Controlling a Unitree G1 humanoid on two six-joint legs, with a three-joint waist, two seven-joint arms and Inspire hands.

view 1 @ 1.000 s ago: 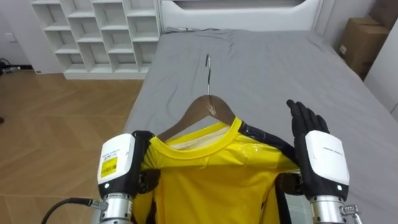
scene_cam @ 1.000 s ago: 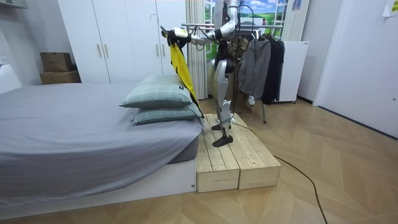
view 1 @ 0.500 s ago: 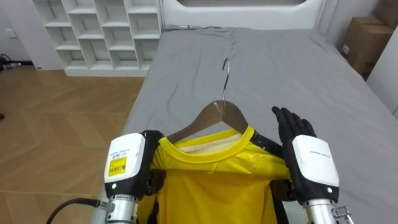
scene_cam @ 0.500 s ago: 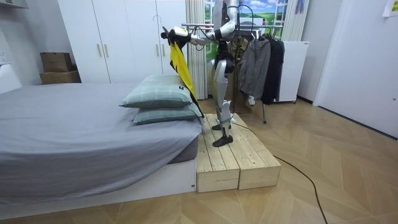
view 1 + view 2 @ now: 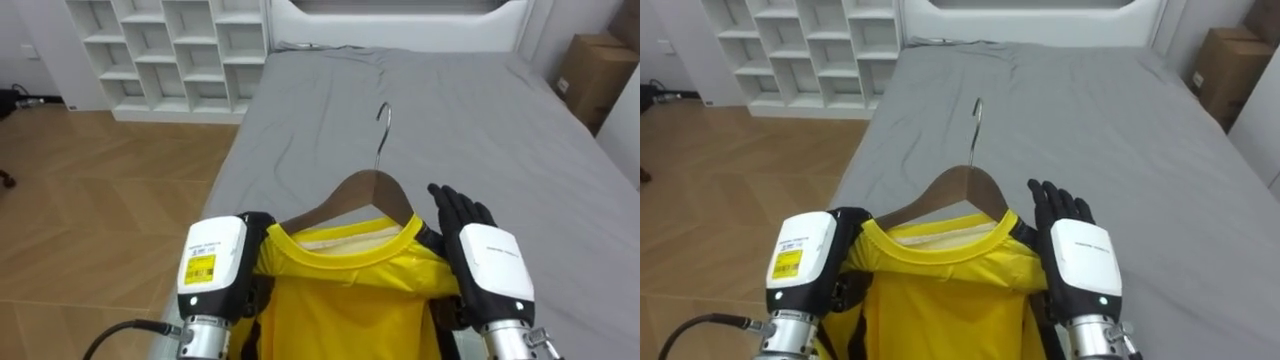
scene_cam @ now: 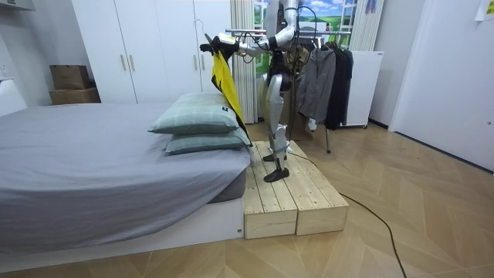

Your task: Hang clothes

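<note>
My left hand (image 5: 215, 270) is at the left end of the brown wooden hanger with a metal hook (image 5: 365, 188). Its fingers are tucked under cloth, so I can't tell their grip. The yellow T-shirt (image 5: 345, 300) is on that hanger, with the grey bed (image 5: 480, 110) beyond it. My right hand (image 5: 488, 270) is at the hanger's right end, fingers (image 5: 455, 205) straight and released against the shoulder. Step: holding the dressed hanger while my right hand moves in to grip it. Likely next: turn to the rack of dark clothes (image 6: 318, 81) behind me and put the hook over its rail.

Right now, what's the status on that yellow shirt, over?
Left hand at one shoulder of the yellow shirt, right hand open at the other. Shirt on wooden hanger, held up over the bed. Hook free, nothing in the way.
</note>
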